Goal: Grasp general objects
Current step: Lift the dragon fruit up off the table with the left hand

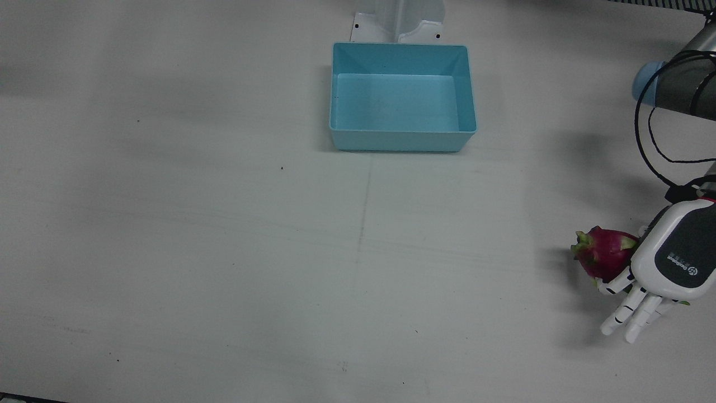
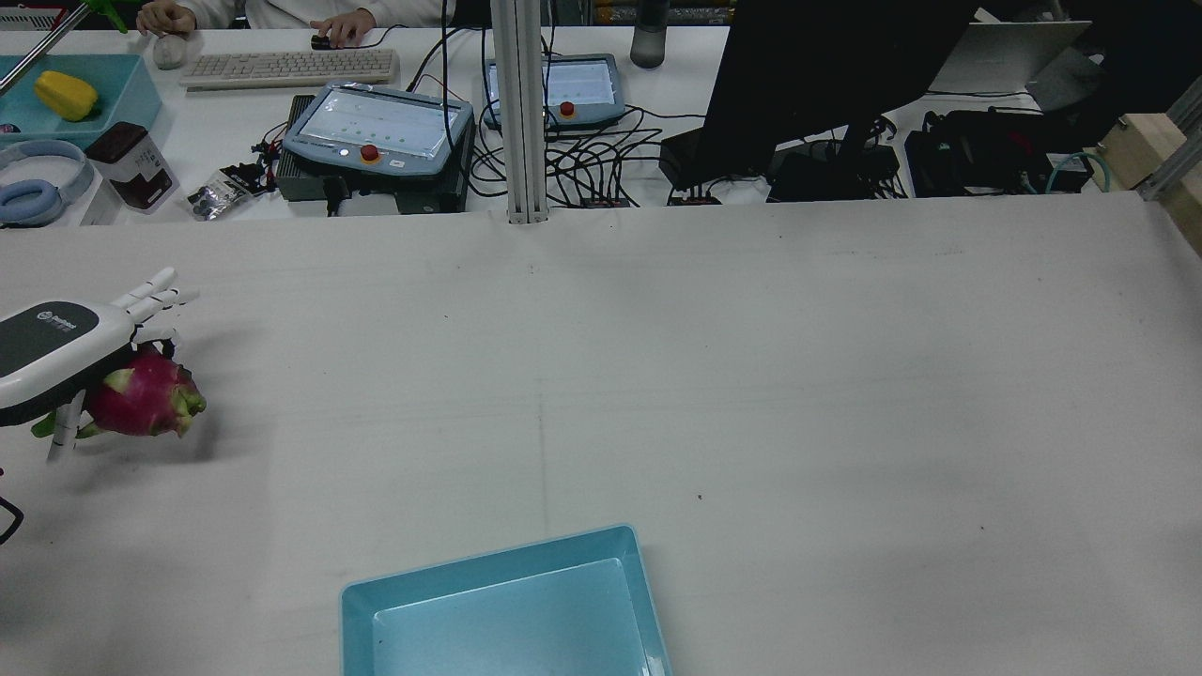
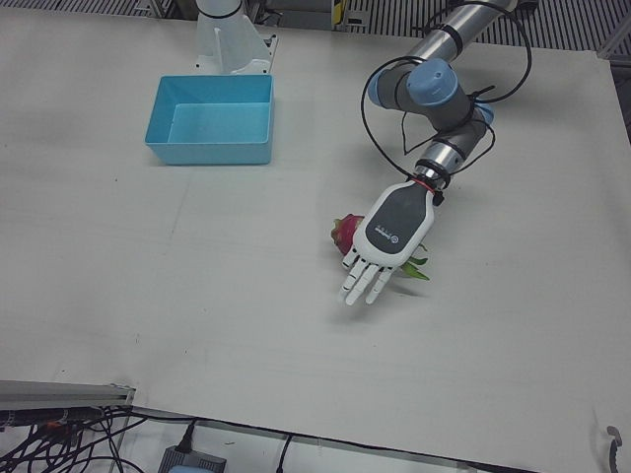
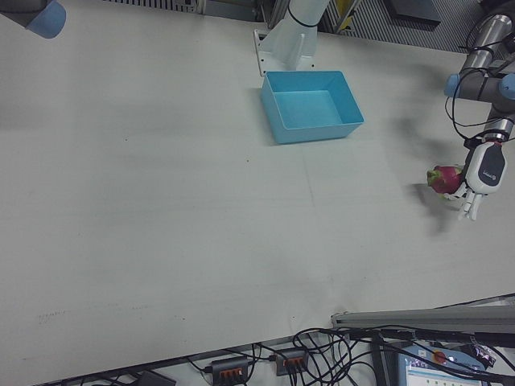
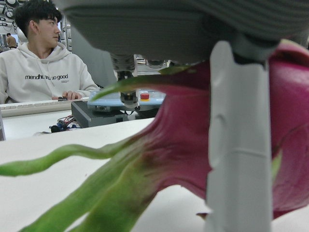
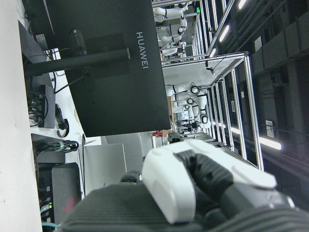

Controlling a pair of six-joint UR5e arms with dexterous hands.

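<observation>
A magenta dragon fruit [image 1: 601, 254] with green scales is held just above the white table near its left-arm side. My left hand [image 1: 668, 268] is palm-down over it, fingers stretched out straight past the fruit, gripping it. In the rear view the hand [image 2: 56, 343] covers the fruit's [image 2: 146, 404] near side, with one finger reaching down beside it. The left hand view shows the fruit [image 5: 183, 145] close under the palm and a white finger [image 5: 239, 145] in front of it. The right hand view shows only part of my right hand [image 6: 193, 188], raised and facing a monitor; its pose is unclear.
A light-blue bin [image 1: 403, 143] with nothing in it stands near the arm pedestal [image 1: 397, 22], well away from the fruit. Beyond the table's far edge are teach pendants [image 2: 376, 127], cables and a dark monitor [image 2: 817, 75]. A black cable [image 1: 651, 140] loops off the left arm.
</observation>
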